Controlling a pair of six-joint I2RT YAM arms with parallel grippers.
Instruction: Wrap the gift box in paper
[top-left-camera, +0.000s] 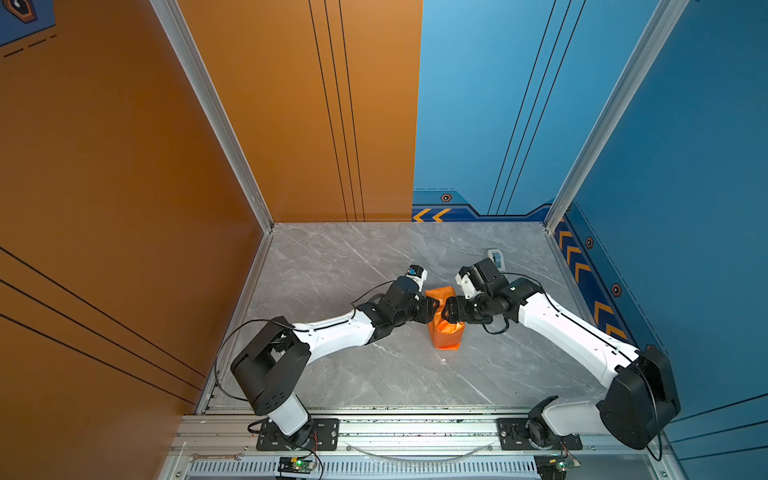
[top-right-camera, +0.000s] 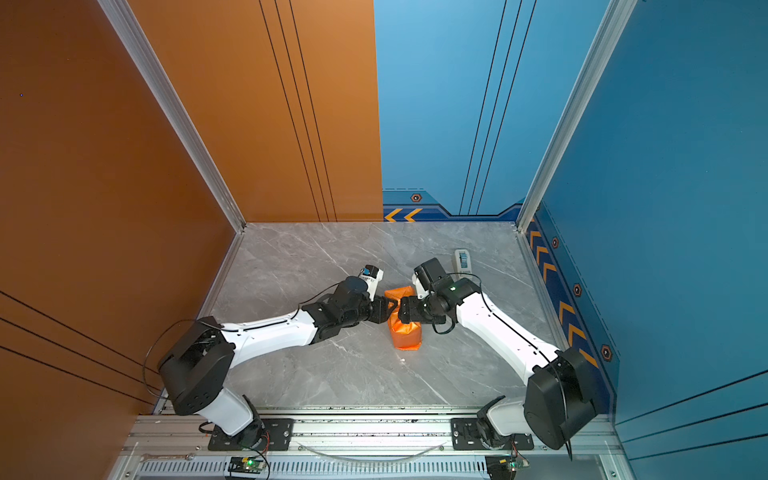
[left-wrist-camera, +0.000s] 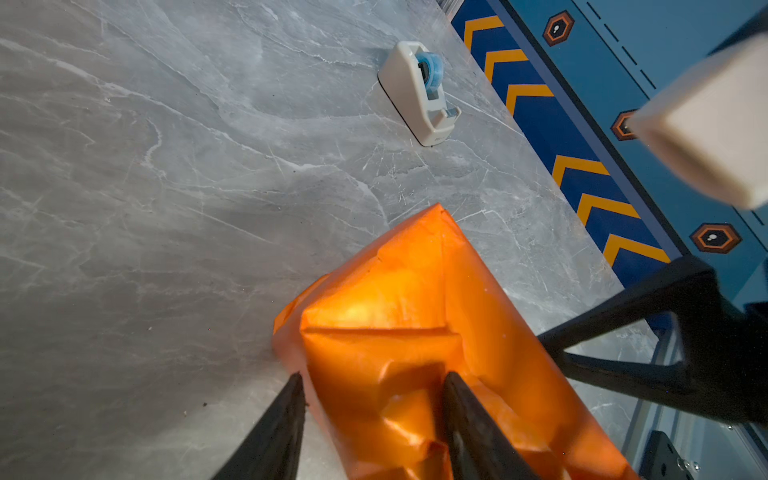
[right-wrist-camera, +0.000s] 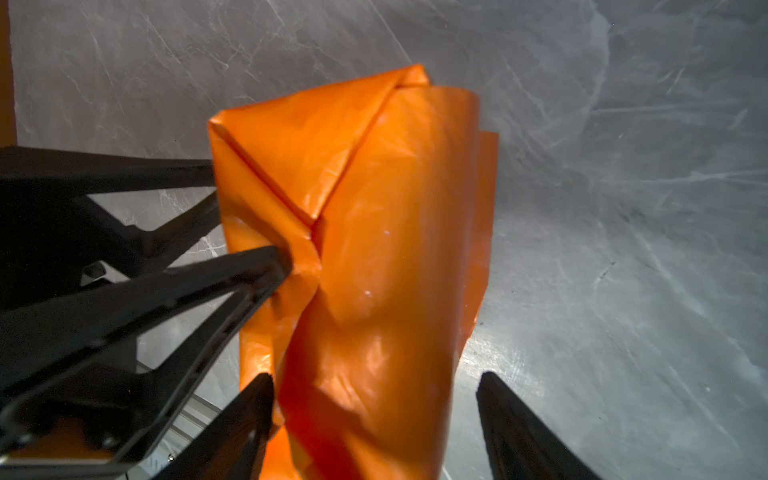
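The paper (top-left-camera: 446, 330) (top-right-camera: 405, 334) shows its glossy orange face, folded into a creased parcel on the grey marble table (top-left-camera: 353, 374). The gift box is hidden inside it. My left gripper (top-left-camera: 435, 309) (left-wrist-camera: 374, 386) comes in from the left. Its fingers (left-wrist-camera: 457, 399) are at the parcel's far half, on its left side; one tip (right-wrist-camera: 278, 259) presses into a fold. My right gripper (top-left-camera: 445, 313) (right-wrist-camera: 376, 390) straddles the parcel (right-wrist-camera: 374, 208) from the right. It is open, with bare table showing between one finger (right-wrist-camera: 498, 407) and the paper.
A white tape dispenser (top-left-camera: 496, 257) (left-wrist-camera: 419, 93) with a blue roll stands behind the right arm, near the blue chevron wall (top-left-camera: 582, 266). Orange and blue walls close in the table on three sides. The arm bases sit on the front rail (top-left-camera: 415, 432).
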